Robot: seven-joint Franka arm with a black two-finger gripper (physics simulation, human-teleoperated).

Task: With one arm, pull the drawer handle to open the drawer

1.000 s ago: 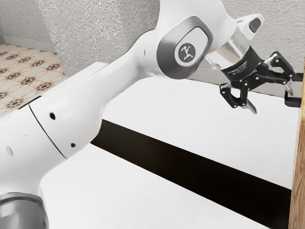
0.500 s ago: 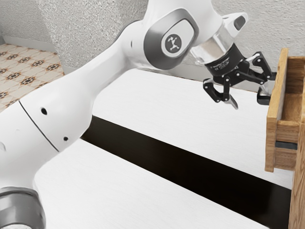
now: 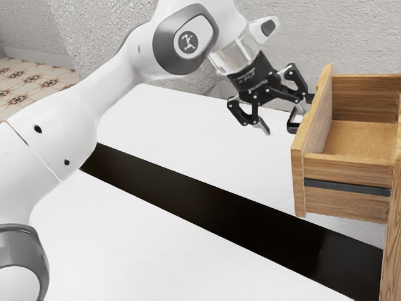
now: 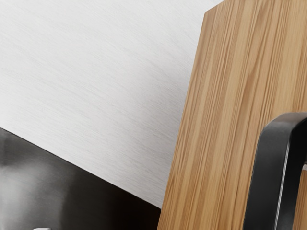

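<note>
Wooden drawer point(image 3: 311, 133) is coming out far further than a moment ago. Tool point(image 3: 279, 119), fingers spread, is hooking the handle point(image 3: 292, 123). Opening is looking nearly done.

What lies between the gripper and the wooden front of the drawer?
The black handle, mounted on the drawer front; the wrist view shows it, just ahead of the gripper.
</note>
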